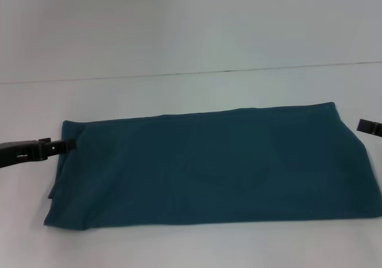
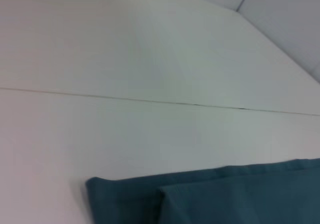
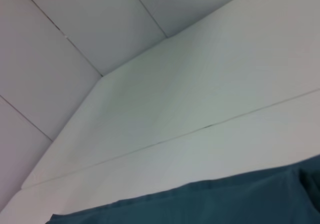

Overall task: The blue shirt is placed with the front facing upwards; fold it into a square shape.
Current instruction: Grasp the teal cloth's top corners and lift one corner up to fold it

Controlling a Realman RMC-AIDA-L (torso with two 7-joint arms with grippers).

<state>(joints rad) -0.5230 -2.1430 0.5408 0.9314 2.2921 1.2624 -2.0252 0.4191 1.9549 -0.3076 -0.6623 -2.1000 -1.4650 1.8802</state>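
A smooth white table (image 1: 179, 35), crossed by a thin seam, carries the blue shirt (image 1: 215, 166) folded into a long, soft, matte band. The left gripper (image 1: 70, 144) touches its left edge and the right gripper (image 1: 369, 126) sits just beside its right end; whether either one's fingers are open or closed cannot be told.

You are looking at the shirt (image 1: 215, 166) lying flat as a long teal-blue band, folded lengthwise, running left to right; its layered edges are showing at the left end.
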